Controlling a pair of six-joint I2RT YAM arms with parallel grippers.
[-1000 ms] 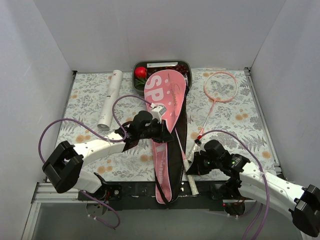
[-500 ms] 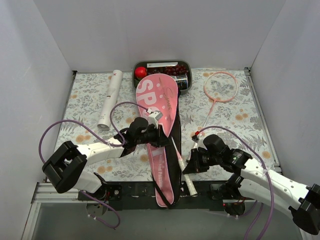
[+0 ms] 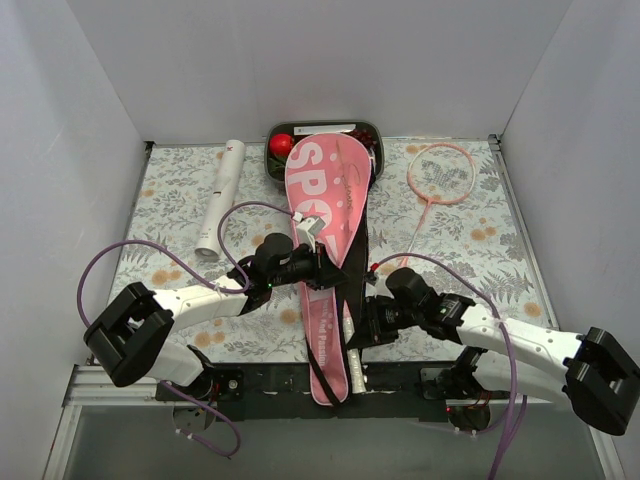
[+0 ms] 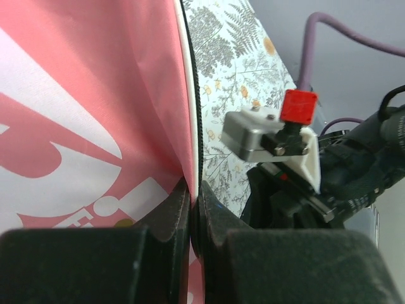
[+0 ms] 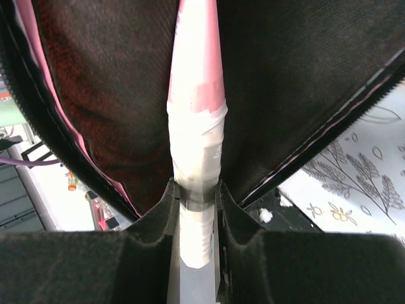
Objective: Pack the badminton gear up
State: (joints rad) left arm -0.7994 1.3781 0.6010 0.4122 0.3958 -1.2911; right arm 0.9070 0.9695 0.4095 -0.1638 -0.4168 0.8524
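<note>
Racket bag (image 3: 326,215) lies lengthwise down the middle of the floral table (image 3: 170,200). Wide end overlaps the grey tray (image 3: 270,165) at the far edge, narrow end reaches past the near edge between the arm bases.

Left gripper (image 3: 318,268) is clamped on the bag's top flap at its edge. Left wrist view: both pads (image 4: 168,212) pinched tight on the pink fabric and black edging, flap held up.

Right gripper (image 3: 358,328) is clenched on the pale wrapped handle (image 5: 196,145) of one racket. Right wrist view: the handle points into the open bag, black lining on both sides. Racket head is hidden under the flap. The butt end sticks out toward the near edge, just beside the bag's narrow end.

Second racket (image 3: 440,172) lies flat on the right, apart from the bag. White tube (image 3: 220,195) lies on the left, well apart from both arms. Red ball (image 3: 281,144) sits in the tray.
</note>
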